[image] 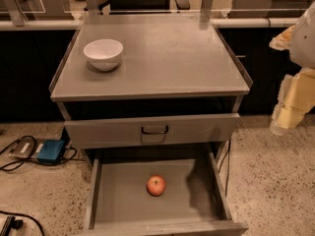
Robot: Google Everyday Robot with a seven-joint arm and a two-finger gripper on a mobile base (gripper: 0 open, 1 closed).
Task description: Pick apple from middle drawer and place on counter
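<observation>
The gripper (pixel 289 107) hangs right of the counter (pixel 172 58); it is fully open. The apple (pixel 156 185) lies lower left of it, on the middle drawer (pixel 123 195) floor.

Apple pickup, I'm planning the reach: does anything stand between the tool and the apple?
Nothing visible does. The apple lies alone in the open middle drawer, uncovered from above; the tool hangs off to its right, outside the drawer.

At the frame's right edge we see the arm (pixel 306 36), its gripper (pixel 283 122) hanging downward at mid-height.
</observation>
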